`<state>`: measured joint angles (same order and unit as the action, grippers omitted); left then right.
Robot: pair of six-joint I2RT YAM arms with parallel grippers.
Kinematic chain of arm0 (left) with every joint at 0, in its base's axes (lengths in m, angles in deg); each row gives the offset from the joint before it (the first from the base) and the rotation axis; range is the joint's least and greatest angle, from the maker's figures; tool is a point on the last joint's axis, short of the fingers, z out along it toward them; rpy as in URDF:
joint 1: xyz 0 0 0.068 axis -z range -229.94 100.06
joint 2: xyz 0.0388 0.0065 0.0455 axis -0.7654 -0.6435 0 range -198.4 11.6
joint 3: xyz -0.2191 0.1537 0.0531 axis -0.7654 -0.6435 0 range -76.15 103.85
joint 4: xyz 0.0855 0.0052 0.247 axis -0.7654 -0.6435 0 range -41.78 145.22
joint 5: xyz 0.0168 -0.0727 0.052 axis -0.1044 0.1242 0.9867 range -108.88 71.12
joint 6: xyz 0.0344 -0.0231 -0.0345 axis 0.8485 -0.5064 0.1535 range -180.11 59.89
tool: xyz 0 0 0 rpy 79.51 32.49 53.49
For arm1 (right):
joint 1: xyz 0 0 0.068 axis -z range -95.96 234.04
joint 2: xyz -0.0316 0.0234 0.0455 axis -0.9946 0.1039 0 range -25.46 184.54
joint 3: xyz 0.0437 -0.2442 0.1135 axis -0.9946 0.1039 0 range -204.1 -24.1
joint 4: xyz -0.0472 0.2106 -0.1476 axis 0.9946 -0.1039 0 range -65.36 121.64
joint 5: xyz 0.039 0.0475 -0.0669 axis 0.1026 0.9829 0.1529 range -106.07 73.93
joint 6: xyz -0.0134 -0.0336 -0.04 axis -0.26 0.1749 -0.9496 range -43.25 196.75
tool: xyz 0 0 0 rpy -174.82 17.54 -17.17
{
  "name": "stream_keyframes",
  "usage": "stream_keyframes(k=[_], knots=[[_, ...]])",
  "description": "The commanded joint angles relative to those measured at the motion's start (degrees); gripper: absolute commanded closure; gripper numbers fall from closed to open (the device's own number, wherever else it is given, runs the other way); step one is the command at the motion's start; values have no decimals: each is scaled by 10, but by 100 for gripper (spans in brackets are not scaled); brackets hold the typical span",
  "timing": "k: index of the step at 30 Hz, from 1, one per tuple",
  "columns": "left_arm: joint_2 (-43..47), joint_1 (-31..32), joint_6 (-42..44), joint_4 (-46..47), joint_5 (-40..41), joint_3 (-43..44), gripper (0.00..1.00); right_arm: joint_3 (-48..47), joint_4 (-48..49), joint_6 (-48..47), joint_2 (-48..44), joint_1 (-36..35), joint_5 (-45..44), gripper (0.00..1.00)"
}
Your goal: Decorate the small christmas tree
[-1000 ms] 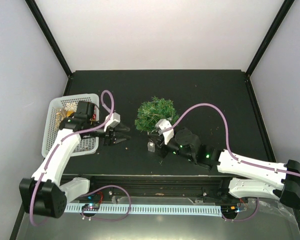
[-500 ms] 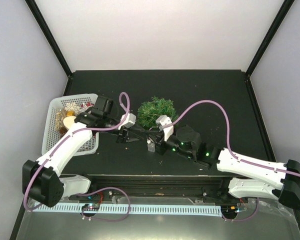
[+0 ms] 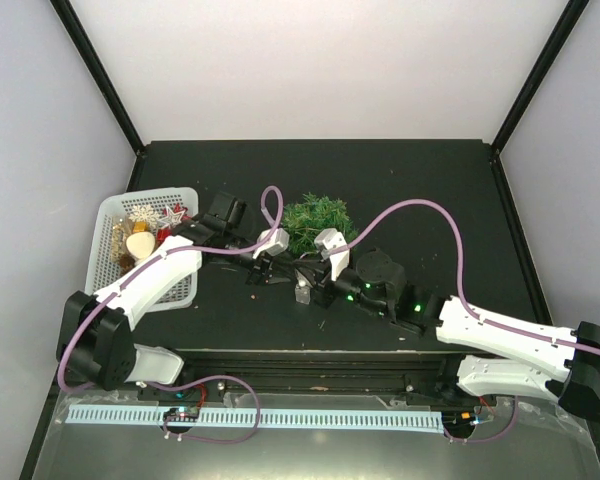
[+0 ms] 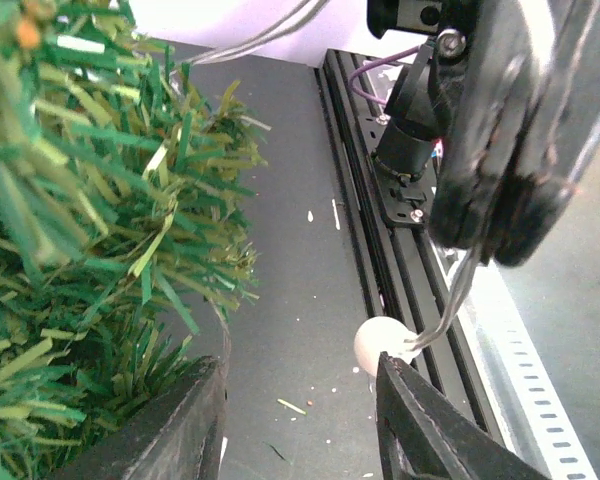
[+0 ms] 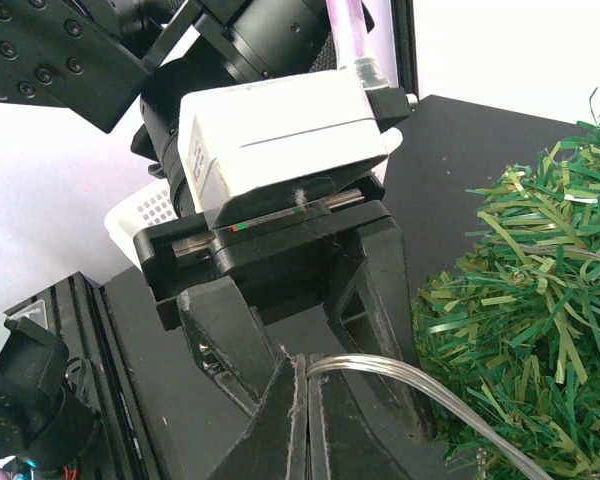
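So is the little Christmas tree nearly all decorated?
Not yet. No ornament shows on the small christmas tree. In hand: the right gripper pinches a clear string with a white bead, beside the branches, with the left gripper open near it. Left: ornaments wait in the white basket.

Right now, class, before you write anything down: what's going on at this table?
Two robot arms are working beside the small bushy green artificial christmas tree. The right gripper is shut on a thin clear plastic strand with a small white bead at its end. The left gripper, its jaws apart and empty, faces it close to the bead. Ornaments lie in the white mesh basket.
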<state>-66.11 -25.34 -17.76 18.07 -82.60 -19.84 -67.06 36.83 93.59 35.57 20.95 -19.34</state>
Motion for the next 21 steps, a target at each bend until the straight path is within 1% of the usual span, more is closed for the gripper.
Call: stream_keyframes(k=[1, 3, 7, 12, 15, 18, 21], knots=[[4, 8, -5, 11, -15, 30, 56, -5, 25, 2, -7, 6, 12, 99], [9, 9, 3, 6, -12, 27, 55, -2, 25, 2, -8, 7, 10, 99], [23, 8, 24, 0, 25, 16, 54, 3, 24, 1, -15, 11, 5, 99], [27, 8, 71, -42, 45, 22, 56, 7, 23, 1, -17, 13, 5, 99], [35, 9, 86, -46, 66, 24, 57, 10, 22, 1, -17, 14, 5, 99], [38, 8, 92, -47, 76, 27, 53, 13, 22, 1, -17, 15, 4, 99], [29, 9, 88, -60, 60, 42, 46, 15, 23, 1, -17, 14, 4, 99]])
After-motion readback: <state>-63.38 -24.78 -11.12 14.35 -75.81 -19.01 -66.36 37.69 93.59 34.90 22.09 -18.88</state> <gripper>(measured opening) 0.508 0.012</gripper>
